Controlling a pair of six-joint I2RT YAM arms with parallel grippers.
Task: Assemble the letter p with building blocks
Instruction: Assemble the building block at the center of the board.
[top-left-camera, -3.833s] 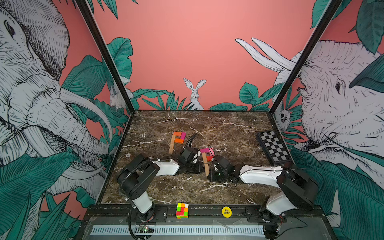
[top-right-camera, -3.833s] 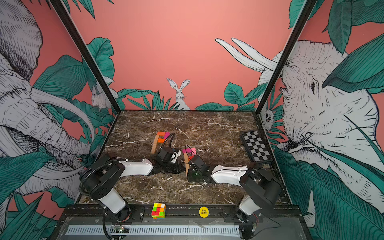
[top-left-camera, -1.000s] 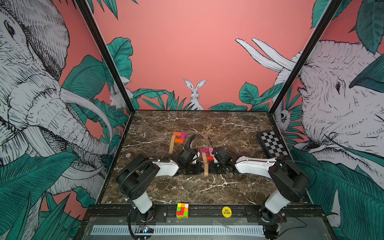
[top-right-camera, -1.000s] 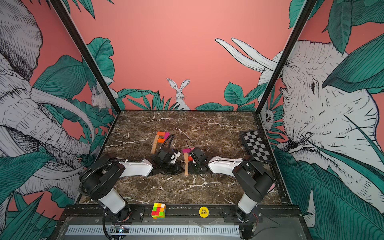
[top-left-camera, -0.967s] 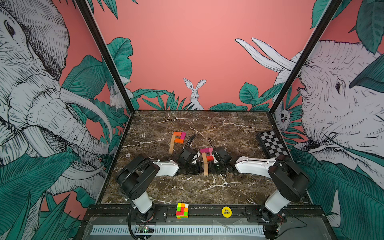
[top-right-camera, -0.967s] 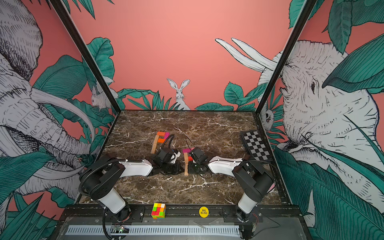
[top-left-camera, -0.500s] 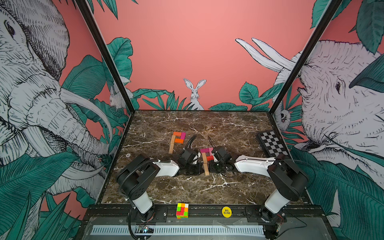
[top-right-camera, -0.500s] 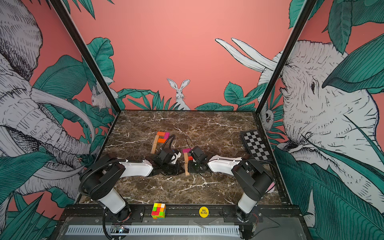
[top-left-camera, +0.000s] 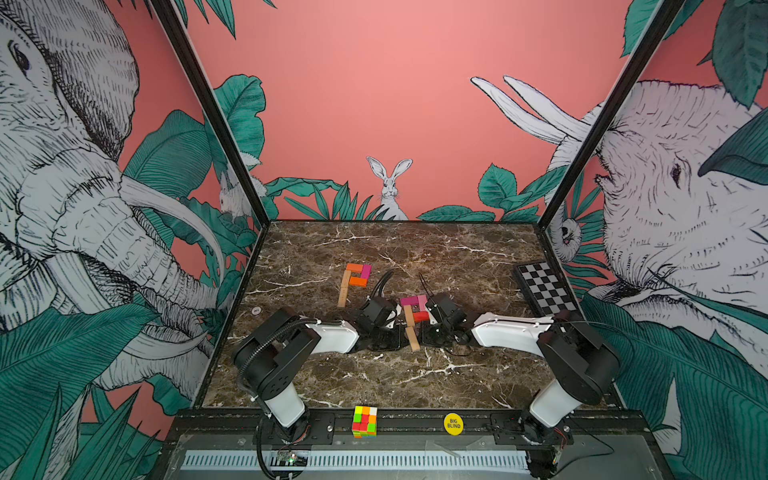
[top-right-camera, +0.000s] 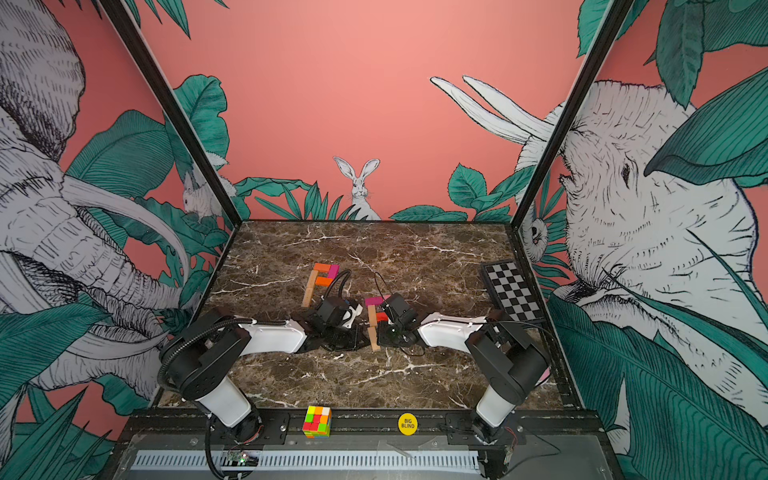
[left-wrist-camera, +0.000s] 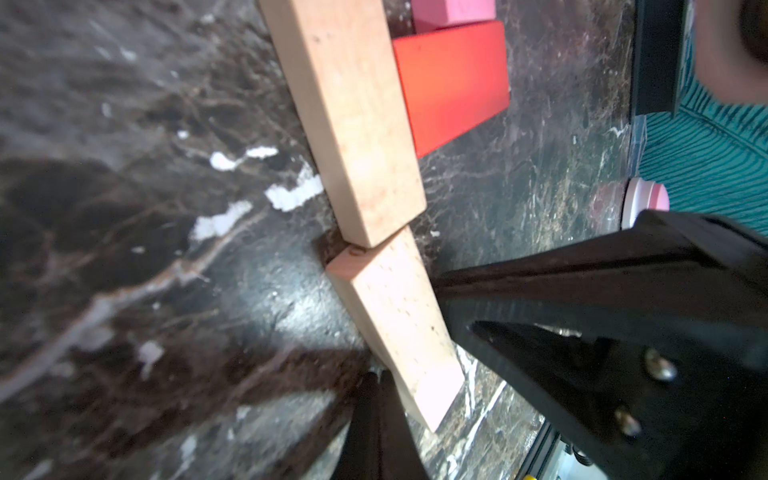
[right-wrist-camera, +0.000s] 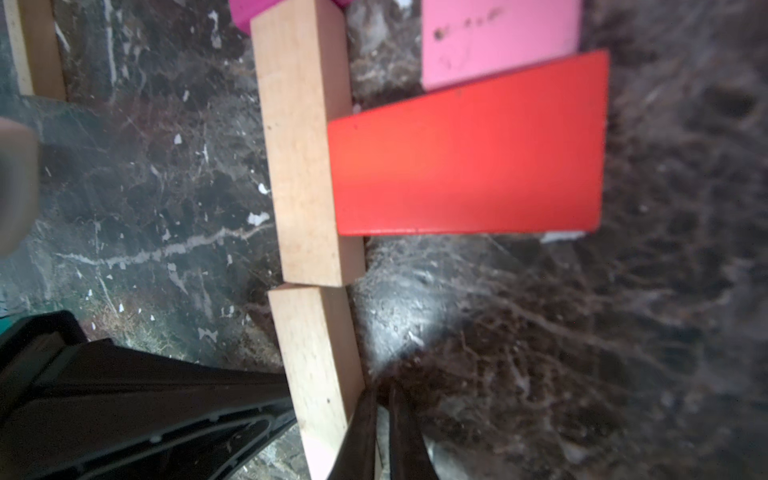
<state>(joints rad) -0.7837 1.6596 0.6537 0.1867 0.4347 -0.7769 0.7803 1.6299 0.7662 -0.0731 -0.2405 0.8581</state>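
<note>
Arriving beside lower tan block: right gripper.

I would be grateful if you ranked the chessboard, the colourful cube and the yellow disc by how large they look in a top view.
1. chessboard, largest
2. colourful cube
3. yellow disc, smallest, clearly smaller than the cube beside it

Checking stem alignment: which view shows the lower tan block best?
Left wrist: lower tan block close, nearly whole, skewed against the upper tan block. Right wrist crops its end; both top views show it tiny.
</note>
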